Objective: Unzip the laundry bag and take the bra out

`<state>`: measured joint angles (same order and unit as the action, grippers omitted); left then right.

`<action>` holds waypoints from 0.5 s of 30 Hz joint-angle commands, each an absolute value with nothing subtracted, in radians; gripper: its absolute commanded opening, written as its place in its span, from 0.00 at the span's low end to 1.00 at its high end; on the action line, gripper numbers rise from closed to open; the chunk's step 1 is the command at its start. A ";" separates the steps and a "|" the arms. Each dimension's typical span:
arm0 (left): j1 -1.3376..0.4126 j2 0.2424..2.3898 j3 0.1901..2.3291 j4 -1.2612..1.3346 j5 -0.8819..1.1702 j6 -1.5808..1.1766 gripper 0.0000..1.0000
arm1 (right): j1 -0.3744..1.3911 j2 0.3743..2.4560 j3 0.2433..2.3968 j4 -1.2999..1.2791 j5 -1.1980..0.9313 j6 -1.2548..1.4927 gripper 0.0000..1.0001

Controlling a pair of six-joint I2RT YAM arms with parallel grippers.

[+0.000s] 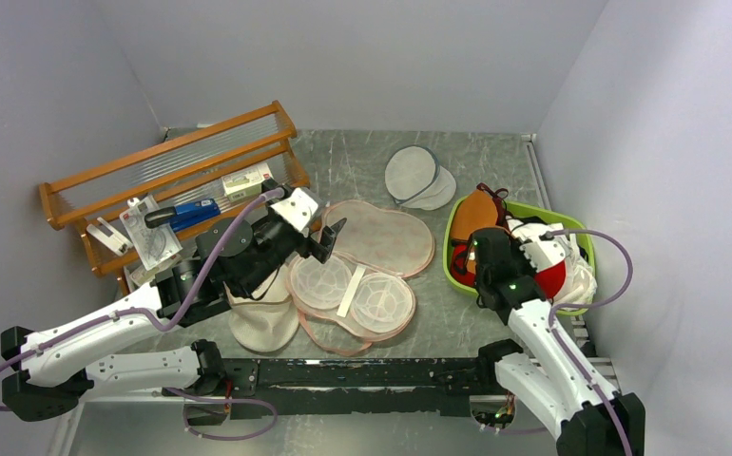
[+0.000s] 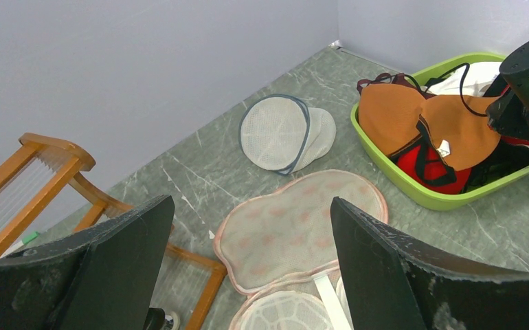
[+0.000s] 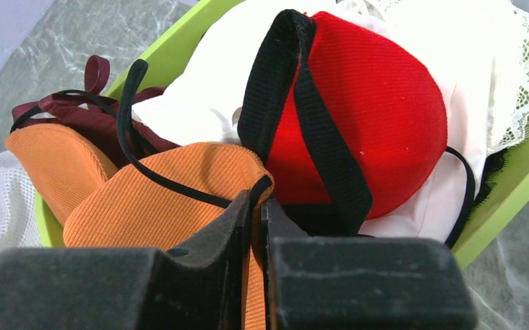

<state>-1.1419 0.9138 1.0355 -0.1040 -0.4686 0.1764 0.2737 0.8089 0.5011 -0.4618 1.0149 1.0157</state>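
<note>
**Right gripper on the bra in the basket, left gripper spread over the open bag**

On my right wrist camera, the right gripper [image 3: 256, 206] has its fingers pressed almost together, with a strip of orange fabric pinched between them. It is clamped on the bra [image 3: 145, 199] at the edge of one cup. The bra lies in the green basket [image 2: 447, 201] at the right of the desk [image 1: 362, 161], on top of a red bra [image 3: 378, 110] and a white garment [image 3: 200, 103].

The laundry bag [image 1: 391, 233] lies unzipped in the middle of the desk, its printed flap laid back and two white mesh cups showing in the lower half. It sits just beside the basket, apart from the bra.

My left gripper [image 2: 248, 206] hangs above the bag's flap, fingers wide apart and holding nothing.
</note>
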 commanded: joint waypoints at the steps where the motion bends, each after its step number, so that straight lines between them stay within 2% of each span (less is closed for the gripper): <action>1: -1.149 0.918 1.074 -0.112 -0.483 0.188 0.96 | 0.264 0.785 0.531 -0.513 1.068 1.074 0.12; 4: -1.149 0.922 1.074 -0.113 -0.483 0.189 0.96 | 0.264 0.765 0.541 -0.536 1.074 1.093 0.19; 10: -1.149 0.933 1.078 -0.118 -0.477 0.188 0.96 | 0.264 0.668 0.595 -0.585 1.091 1.096 0.60; 15: -1.149 0.933 1.081 -0.121 -0.473 0.185 0.96 | 0.264 0.549 0.585 -0.431 1.002 0.902 0.78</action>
<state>-1.1427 0.9356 1.0405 -0.1108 -0.4683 0.1768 0.2707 0.6216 0.5747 -0.5354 1.0359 1.0382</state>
